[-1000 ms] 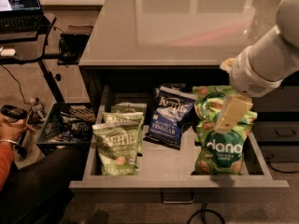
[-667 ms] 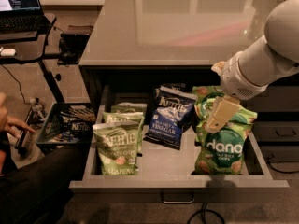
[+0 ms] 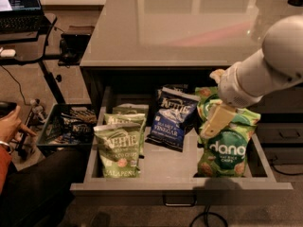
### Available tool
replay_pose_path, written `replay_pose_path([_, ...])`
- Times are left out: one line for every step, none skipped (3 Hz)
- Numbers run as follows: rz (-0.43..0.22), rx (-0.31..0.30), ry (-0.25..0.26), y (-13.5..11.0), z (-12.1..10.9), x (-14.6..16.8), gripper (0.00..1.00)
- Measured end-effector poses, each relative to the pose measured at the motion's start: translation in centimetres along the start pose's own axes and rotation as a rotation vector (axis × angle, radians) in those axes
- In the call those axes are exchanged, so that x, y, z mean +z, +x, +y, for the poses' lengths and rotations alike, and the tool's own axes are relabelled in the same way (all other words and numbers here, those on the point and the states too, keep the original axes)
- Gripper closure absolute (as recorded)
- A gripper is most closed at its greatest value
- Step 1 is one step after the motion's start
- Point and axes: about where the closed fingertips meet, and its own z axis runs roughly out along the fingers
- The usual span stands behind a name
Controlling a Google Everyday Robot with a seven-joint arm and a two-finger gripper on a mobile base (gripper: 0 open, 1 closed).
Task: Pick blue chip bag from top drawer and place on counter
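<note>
Early stage | drawer [image 3: 180, 186] open, lower centre | blue bag [image 3: 173, 118] lies inside at mid-frame, not lifted | gripper [image 3: 214, 124] just right of it, over a dang bag [image 3: 228, 151]; open and empty | left: grasp, lift, set on counter [image 3: 180, 27] up top

The top drawer [image 3: 165, 167] holds the blue chip bag [image 3: 173, 120], green Kettle bags [image 3: 119, 148] and dang bags [image 3: 228, 150] beneath the gripper [image 3: 211, 128].
</note>
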Motion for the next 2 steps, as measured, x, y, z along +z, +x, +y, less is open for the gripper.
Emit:
replay_pose_path([-0.049, 0.014, 0.017, -0.2, -0.4, 5.1, 0.00])
replay_pose_path([-0.073, 0.060, 0.010, -0.4, -1.5, 9.0, 0.00])
